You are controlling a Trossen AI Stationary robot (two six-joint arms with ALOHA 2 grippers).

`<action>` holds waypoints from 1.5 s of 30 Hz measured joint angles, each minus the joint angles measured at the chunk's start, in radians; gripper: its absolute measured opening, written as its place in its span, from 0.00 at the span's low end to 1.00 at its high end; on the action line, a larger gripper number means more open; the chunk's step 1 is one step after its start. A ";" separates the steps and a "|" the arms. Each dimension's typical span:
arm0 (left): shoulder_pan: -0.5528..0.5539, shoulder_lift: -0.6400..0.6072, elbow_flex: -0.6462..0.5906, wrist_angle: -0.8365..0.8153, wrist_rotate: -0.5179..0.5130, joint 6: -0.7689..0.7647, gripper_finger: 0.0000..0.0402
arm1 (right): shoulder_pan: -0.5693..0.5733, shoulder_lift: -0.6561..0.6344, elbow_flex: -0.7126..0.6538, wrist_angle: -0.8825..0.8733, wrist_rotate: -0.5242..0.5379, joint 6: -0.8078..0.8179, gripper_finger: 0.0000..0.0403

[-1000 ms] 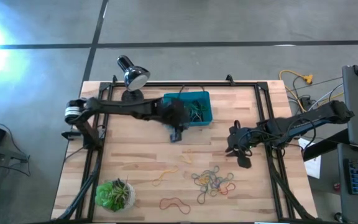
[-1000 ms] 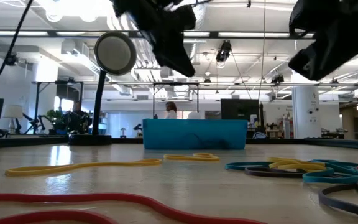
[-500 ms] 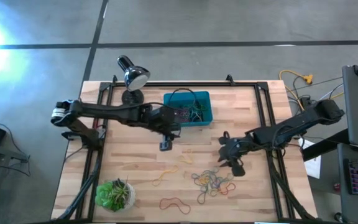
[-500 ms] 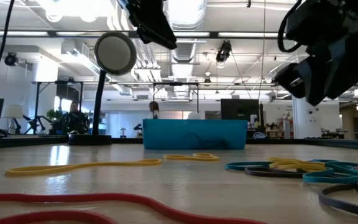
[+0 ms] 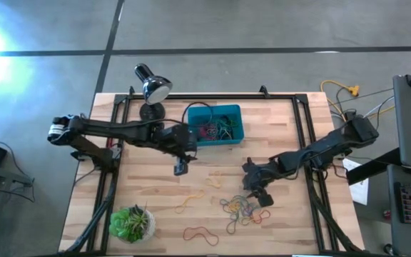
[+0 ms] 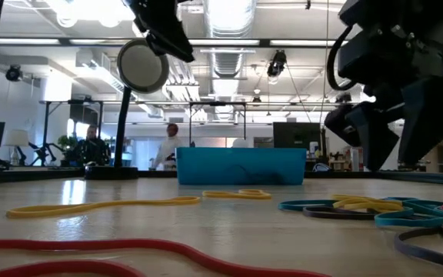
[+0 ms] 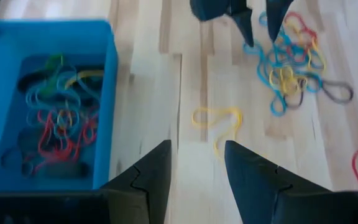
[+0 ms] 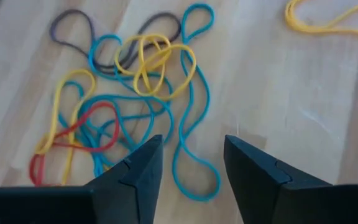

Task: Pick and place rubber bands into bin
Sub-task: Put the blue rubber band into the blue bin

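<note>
My table [image 5: 155, 182] is pale wood planks, standing on a grey concrete floor [image 5: 262, 28] crossed by dark seams, with bright glare at one corner. A desk lamp [image 5: 152, 89] and a potted plant [image 5: 130, 223] sit on it. Beyond, I see an open hall with ceiling lights [image 6: 229, 15], ducts, a white pillar [image 6: 375, 142] and people [image 6: 171, 146].

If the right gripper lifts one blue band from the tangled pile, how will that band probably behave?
The blue band is thin and lies in loose curves, so it will probably hang limp. It crosses the yellow bands, so neighbours may lift too. The right gripper is open above it; so thin a loop could slip out.
</note>
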 joint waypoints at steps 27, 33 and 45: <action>0.000 -0.036 -0.008 -0.029 -0.021 -0.019 0.33 | 0.121 0.203 0.038 0.062 0.217 0.045 0.28; 0.001 -0.036 -0.008 -0.030 -0.021 -0.018 0.33 | 0.120 0.203 0.035 0.062 0.215 0.076 0.18; 0.001 -0.036 -0.008 -0.031 -0.021 -0.018 0.33 | 0.119 0.149 0.026 0.040 0.155 0.077 0.02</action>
